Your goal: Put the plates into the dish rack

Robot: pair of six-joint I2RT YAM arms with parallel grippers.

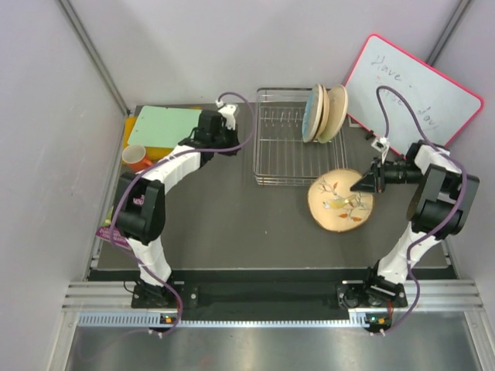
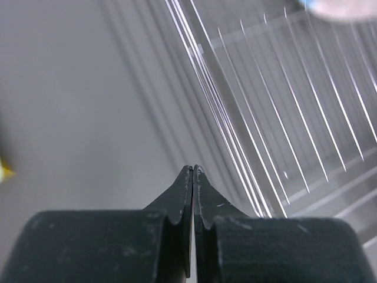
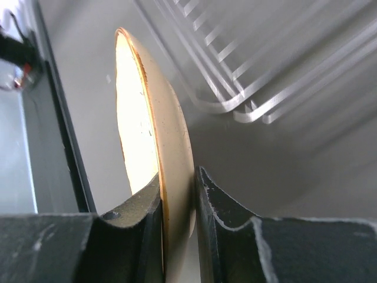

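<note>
A peach plate (image 1: 340, 202) with a sprig drawing is held in the air above the table, in front of the dish rack's front right corner. My right gripper (image 1: 363, 183) is shut on its right rim; in the right wrist view the rim (image 3: 177, 177) sits clamped between both fingers. The chrome wire dish rack (image 1: 280, 154) stands at the back centre. Three plates stand on edge in its right end, a light blue one (image 1: 314, 113) leftmost and a peach one (image 1: 336, 114) rightmost. My left gripper (image 1: 230, 117) is shut and empty by the middle of the rack's left side, with the rack wires (image 2: 283, 118) close by.
A pink-framed whiteboard (image 1: 418, 89) leans at the back right, close to my right arm. An orange mug (image 1: 137, 157) and a green board (image 1: 166, 127) sit at the back left. A purple item (image 1: 108, 236) lies at the left edge.
</note>
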